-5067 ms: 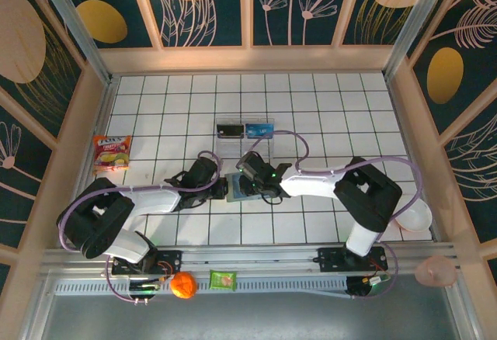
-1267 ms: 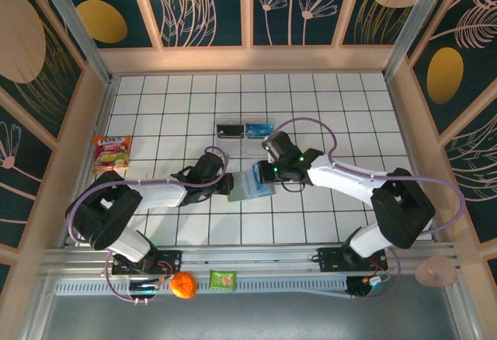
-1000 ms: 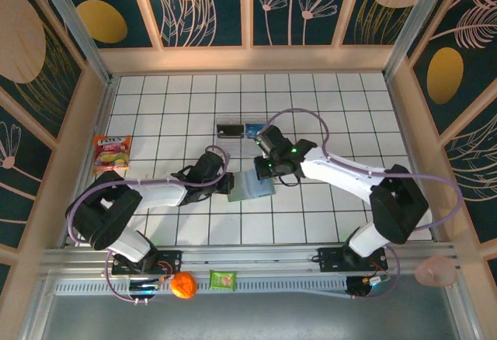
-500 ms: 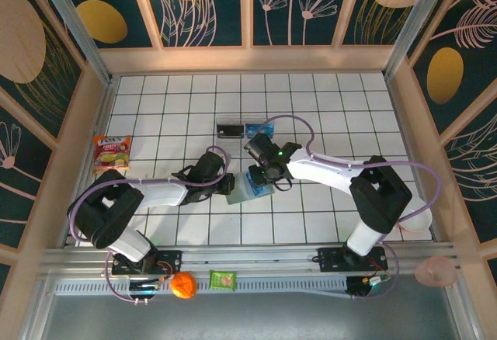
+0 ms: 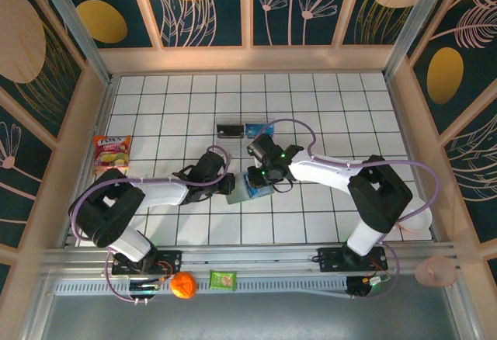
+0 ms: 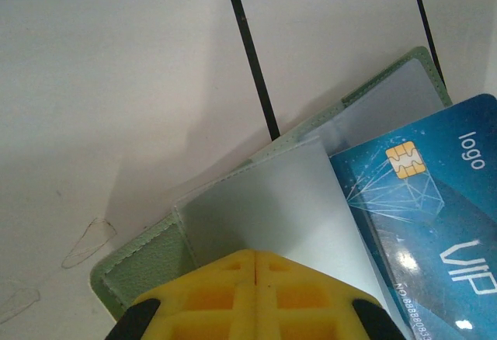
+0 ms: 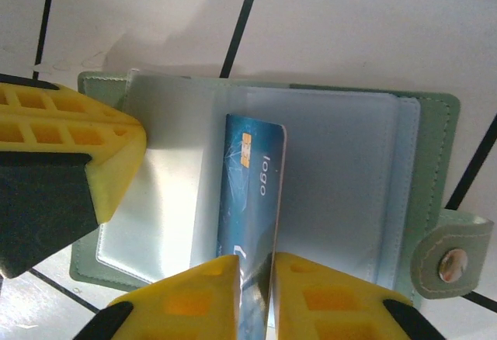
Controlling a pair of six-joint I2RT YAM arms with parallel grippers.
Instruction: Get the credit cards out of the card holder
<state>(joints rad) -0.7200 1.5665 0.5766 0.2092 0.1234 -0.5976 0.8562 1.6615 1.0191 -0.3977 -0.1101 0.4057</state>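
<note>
1. Right end effector (image 7: pixel 254 266): the jaws are a narrow slit apart, with the tips over the near short end of the blue credit card (image 7: pixel 252 189). No firm pinch is visible, so I can't call it held.
2. Left end effector (image 6: pixel 255 266): the jaws are fully closed with nothing between them. The tips bear on the clear leaf (image 7: pixel 163 200) at the left of the card holder (image 7: pixel 353 192); my read is that it's pinning the holder to the worktop (image 5: pixel 155 115).
3. The holder lies open and flat mid-worktop, between the two end effectors.
4. Key relation: the card sits directly ahead of the right end effector, its long axis running straight away in line with the fingers. The right arm is nearer. The left tips are beside the card, not touching it.
5. Card heading: the chip end points away from the right end effector, and the plain end sits at its tips. I can't tell how much of the card is inside a pocket.
6. The holder's long axis crosses the card's at a right angle. In the right wrist view the snap tab (image 7: pixel 454 258) is on the right.
7. Judgement: the pull should go along the card's long axis, back toward the right end effector, once the jaws close on the near end. The risk is the holder dragging along if the left pin slips.
</note>
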